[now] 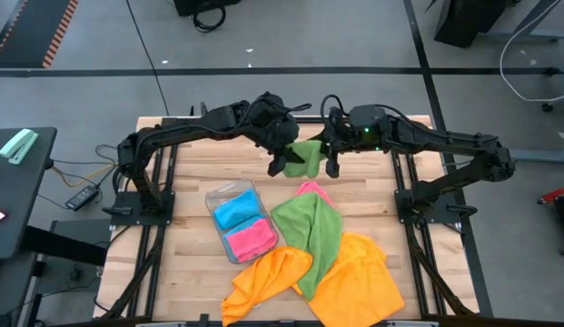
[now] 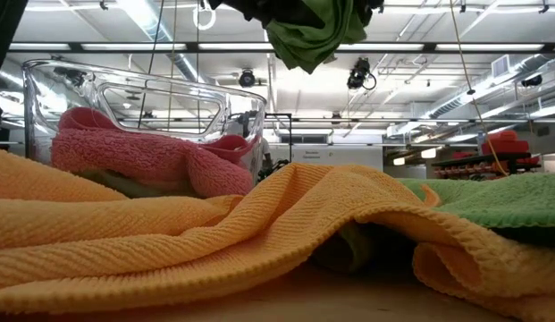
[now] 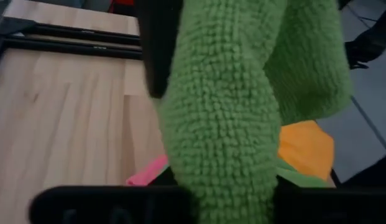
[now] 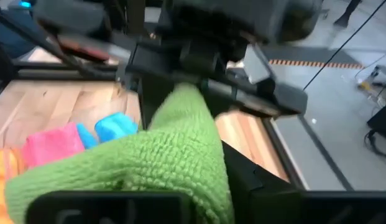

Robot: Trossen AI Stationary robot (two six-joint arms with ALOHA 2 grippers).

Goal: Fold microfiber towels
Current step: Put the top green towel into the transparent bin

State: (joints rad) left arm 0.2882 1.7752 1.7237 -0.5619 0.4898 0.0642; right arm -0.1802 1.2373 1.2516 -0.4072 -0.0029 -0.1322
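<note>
A green microfiber towel (image 1: 307,156) hangs bunched in the air over the far middle of the table, between my two grippers. My left gripper (image 1: 283,162) is shut on its left side and my right gripper (image 1: 329,162) on its right side. In the low view the towel (image 2: 306,36) dangles well above the table. Below it, toward the near edge, another green towel (image 1: 311,232) lies spread over two orange towels (image 1: 354,280), with a pink one (image 1: 309,189) peeking out at the far side. My left gripper pinches a bunched fold of the green towel (image 4: 183,99) between its two fingers, coming slanting down from the table's left. The cloth is lifted clear and hangs below the fingers (image 3: 230,124). My right gripper has the towel's other side (image 4: 193,180) between its fingers, coming slanting down from the table's right. The cloth itself covers the place of contact. The towel is clear of the table and slack between the two grippers.
A clear plastic tray (image 1: 220,195) left of the pile holds a folded blue towel (image 1: 234,211) and a folded pink towel (image 1: 250,238). Bare wood (image 1: 200,168) lies along the far and left parts of the table. Black frame rails (image 1: 154,227) run along both sides.
</note>
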